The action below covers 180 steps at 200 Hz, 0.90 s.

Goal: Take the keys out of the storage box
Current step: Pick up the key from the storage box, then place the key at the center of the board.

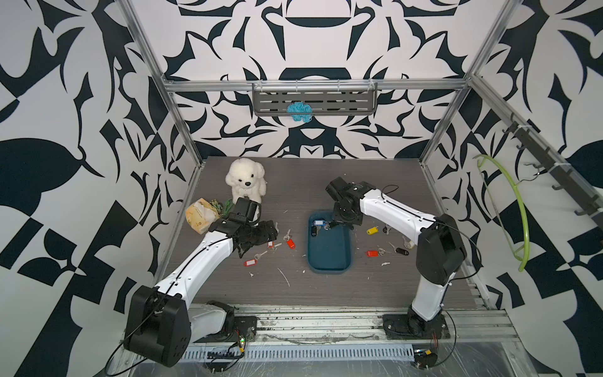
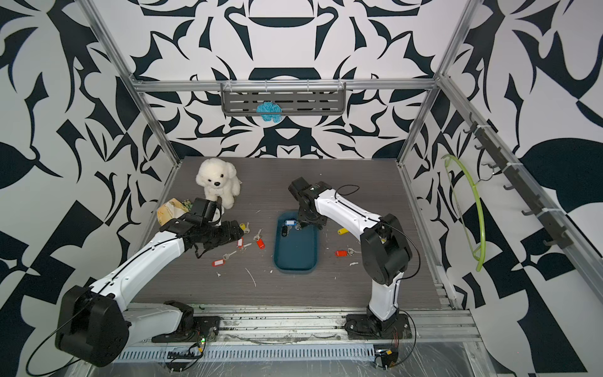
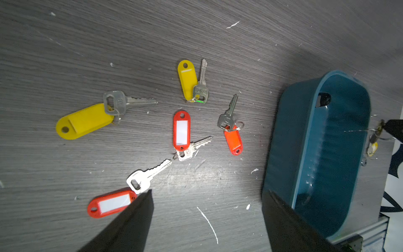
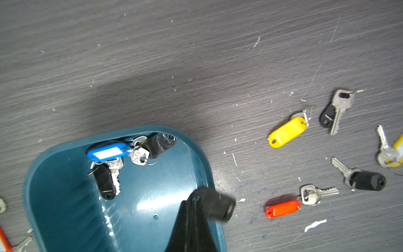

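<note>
Right pincer (image 4: 196,201) is pinching shut on what looks like a black fob (image 4: 220,207), blurred, and is hanging over the rim of the storage box (image 4: 65,196). Judgement: rising straight clear of the wall before swinging outward is looking safest, then releasing low over bare counter (image 4: 196,65) near the keys (image 4: 285,131) lying outside. Blue-tagged key (image 4: 108,152) and two more fobs (image 4: 105,183) are lying in the box's corner. Left pincer (image 3: 207,192) is hovering with jaws apart, empty, over other keys on the counter.

- Shallow dark teal plastic storage box (image 4: 65,207): smooth, glossy.
- Small silver metal keys (image 3: 139,102): shiny; coloured tags (image 3: 182,131) of smooth plastic.
- Dark grey wood-grain tabletop (image 3: 87,43): matt, scuffed.
- White plush dog (image 1: 245,182): fluffy cloth.
</note>
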Tool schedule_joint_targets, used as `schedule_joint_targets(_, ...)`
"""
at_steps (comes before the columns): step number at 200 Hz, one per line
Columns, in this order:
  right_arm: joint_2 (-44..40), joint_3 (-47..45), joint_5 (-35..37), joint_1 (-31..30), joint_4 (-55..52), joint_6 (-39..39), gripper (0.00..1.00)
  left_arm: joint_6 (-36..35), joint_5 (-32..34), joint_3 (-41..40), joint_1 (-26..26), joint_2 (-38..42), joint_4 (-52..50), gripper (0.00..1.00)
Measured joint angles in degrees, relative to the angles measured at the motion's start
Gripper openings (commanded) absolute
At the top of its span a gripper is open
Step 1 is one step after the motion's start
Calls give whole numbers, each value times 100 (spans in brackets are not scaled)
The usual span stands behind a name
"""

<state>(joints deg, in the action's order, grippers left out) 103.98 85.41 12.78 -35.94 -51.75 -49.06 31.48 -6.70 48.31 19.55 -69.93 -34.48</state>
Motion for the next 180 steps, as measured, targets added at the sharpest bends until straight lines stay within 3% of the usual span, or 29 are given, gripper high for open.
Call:
schedule_joint_targets(47, -380, -2, -70, 382, -35, 275, 0, 0, -7, -20, 0, 11, -2, 86)
schedule_joint_targets(99, -614, -203, -269, 1965, 212, 872, 0, 0, -57, -26, 2, 11, 4, 86)
schedule_joint_targets(129, -332, -463, -509, 2590, 511, 1145, 0, 0, -111, -50, 4, 13, 70, 86)
schedule_joint_targets(171, 345, -496, -815, 2868, 949, 1436, 0, 2, -162, -101, 74, 44, 177, 86)
schedule_joint_targets(180, 444, -490, -852, 2896, 1008, 1478, 12, 0, -173, -107, 94, 44, 179, 86)
